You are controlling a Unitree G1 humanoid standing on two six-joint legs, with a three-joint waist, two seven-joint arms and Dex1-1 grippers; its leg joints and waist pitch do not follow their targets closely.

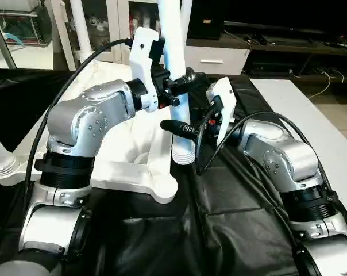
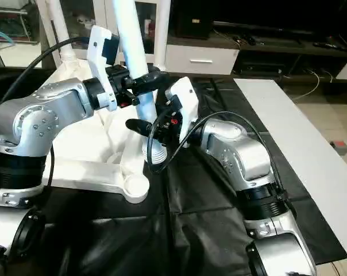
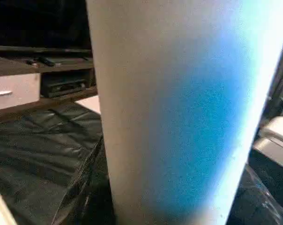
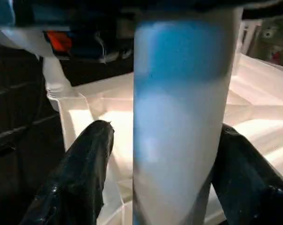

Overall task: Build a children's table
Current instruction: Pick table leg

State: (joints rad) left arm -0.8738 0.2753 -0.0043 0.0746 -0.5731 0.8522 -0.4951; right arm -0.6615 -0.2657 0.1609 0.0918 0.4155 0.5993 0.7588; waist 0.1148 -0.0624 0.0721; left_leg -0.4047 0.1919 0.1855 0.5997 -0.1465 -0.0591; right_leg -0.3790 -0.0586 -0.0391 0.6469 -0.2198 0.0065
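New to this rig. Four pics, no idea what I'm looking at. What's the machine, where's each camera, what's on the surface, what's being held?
It is a humanoid robot with two silver arms, each ending in a gripper of two black fingers. It is putting together a white plastic children's table.

The two wide pictures come from a stereo camera on the head, looking down over the forearms. The other two come from cameras on the wrists, looking along each gripper's fingers.

The table top lies upside down on a black sheet, its corner sockets facing up. Other legs already stand at its far corners.

An upright white leg is being handled. The left gripper is closed around it higher up. The right gripper straddles it lower down, its fingers apart from it on either side. The ribbed lower end of the leg is beside the near corner socket, not in it.
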